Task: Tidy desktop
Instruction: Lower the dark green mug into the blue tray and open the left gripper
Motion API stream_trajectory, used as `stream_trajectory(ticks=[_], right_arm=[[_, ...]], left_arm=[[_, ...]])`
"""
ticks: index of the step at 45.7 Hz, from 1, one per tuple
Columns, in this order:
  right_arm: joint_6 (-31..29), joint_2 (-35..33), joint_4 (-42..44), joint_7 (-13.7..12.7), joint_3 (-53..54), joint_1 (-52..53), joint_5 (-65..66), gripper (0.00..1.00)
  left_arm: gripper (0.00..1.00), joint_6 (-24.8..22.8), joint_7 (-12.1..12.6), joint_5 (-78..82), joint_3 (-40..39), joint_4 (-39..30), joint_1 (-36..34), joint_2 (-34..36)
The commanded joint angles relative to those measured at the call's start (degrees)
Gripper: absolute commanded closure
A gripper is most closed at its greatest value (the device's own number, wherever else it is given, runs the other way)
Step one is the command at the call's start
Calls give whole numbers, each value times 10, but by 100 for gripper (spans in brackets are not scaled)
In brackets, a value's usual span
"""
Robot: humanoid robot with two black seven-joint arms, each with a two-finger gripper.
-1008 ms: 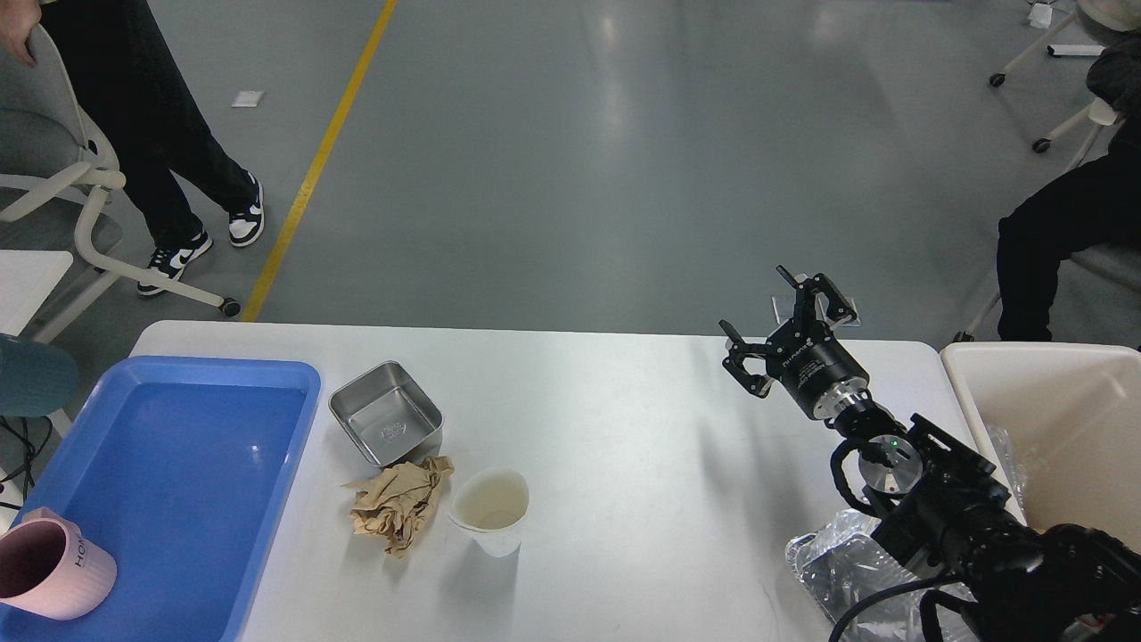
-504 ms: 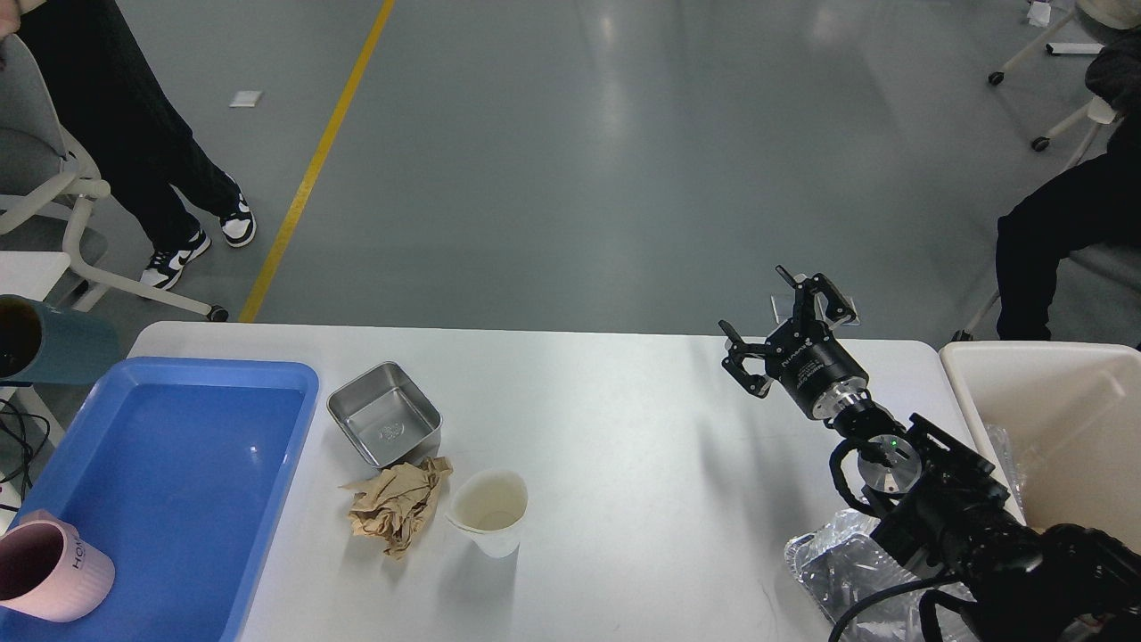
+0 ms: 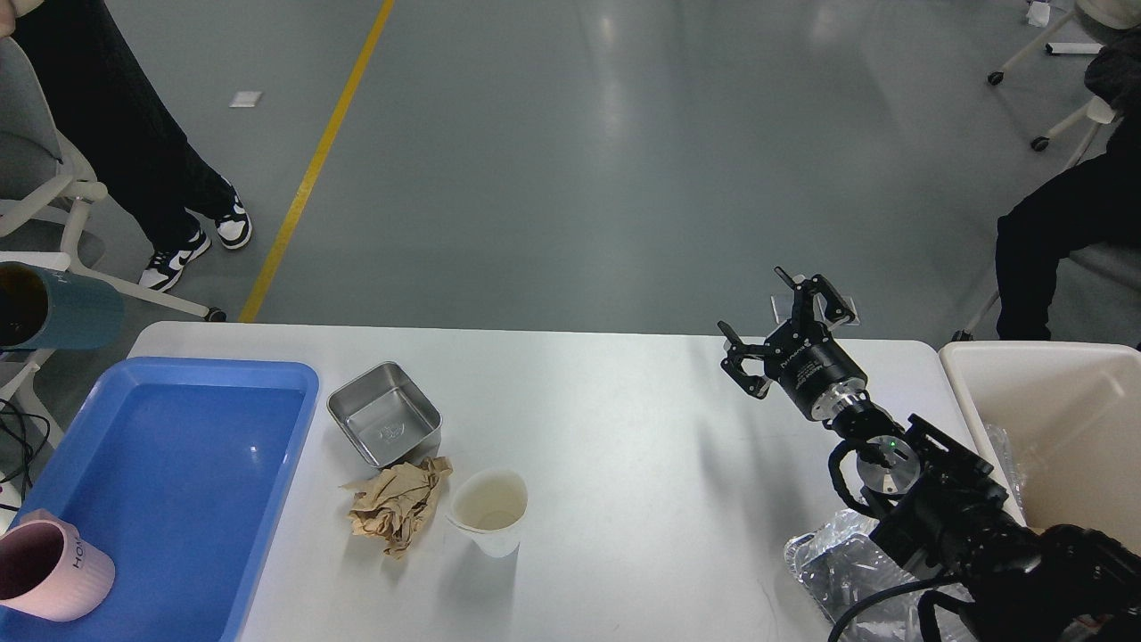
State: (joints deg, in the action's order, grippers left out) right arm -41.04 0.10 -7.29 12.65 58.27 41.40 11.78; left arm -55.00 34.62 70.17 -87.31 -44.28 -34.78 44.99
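The white desktop (image 3: 624, 464) fills the lower half of the head view. On its left part lie a square steel tin (image 3: 384, 425), a crumpled brown paper wad (image 3: 397, 504) and a white paper cup (image 3: 488, 510) standing upright. My right gripper (image 3: 753, 300) hovers open and empty over the far right part of the table, well away from these things. A dark teal mug (image 3: 55, 306) hangs in the air at the left edge, its holder out of frame. My left gripper is out of view.
A blue tray (image 3: 178, 392) on the left holds a pink mug (image 3: 49, 571). A beige bin (image 3: 998, 419) stands at the right. Crumpled clear plastic (image 3: 833, 566) lies under my right arm. A person's legs (image 3: 134, 152) and a chair stand beyond the table's far left.
The teal mug has risen along the left edge. The person's feet and chair have shifted left. My right arm has barely moved.
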Motion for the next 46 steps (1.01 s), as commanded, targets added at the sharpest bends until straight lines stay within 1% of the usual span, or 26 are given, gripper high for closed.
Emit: stream_trajectory(ticks=[1, 4, 8, 10, 13, 16, 17, 19, 24, 27, 30, 36, 42, 46], right_arm=[[0, 1, 0, 0, 0, -1, 0, 0], [0, 1, 0, 0, 0, 0, 0, 0], [0, 1, 0, 0, 0, 1, 0, 0], [0, 1, 0, 0, 0, 1, 0, 0], [0, 1, 0, 0, 0, 0, 0, 0], [0, 1, 0, 0, 0, -2, 0, 0], [0, 1, 0, 0, 0, -2, 0, 0], [-1, 1, 0, 0, 0, -2, 0, 0], [-1, 1, 0, 0, 0, -1, 0, 0], [-1, 3, 0, 0, 0, 0, 0, 0], [-1, 3, -1, 0, 0, 1, 0, 0], [-1, 3, -1, 0, 0, 2, 0, 0], [-1, 3, 0, 0, 0, 1, 0, 0], [-1, 3, 0, 0, 0, 1, 0, 0]], left_arm=[[100, 0, -70, 59, 22, -9, 0, 11], [100, 0, -97, 78, 42, -21, 1, 26], [100, 19, -137, 96, 78, -36, 4, 34], [100, 31, -159, 107, 100, -44, 5, 42], [100, 42, -201, 128, 135, -56, 6, 61], [99, 43, -231, 133, 175, -79, 8, 75], [99, 42, -240, 132, 190, -88, 8, 78], [99, 39, -249, 132, 223, -107, 7, 90], [99, 19, -286, 128, 288, -155, 8, 141], [99, 0, -294, 128, 315, -182, 8, 158], [99, 0, -295, 126, 328, -200, 8, 169], [99, 0, -295, 121, 329, -232, 19, 183], [99, 0, -290, 120, 332, -241, 44, 185], [99, 0, -286, 120, 340, -262, 64, 185]])
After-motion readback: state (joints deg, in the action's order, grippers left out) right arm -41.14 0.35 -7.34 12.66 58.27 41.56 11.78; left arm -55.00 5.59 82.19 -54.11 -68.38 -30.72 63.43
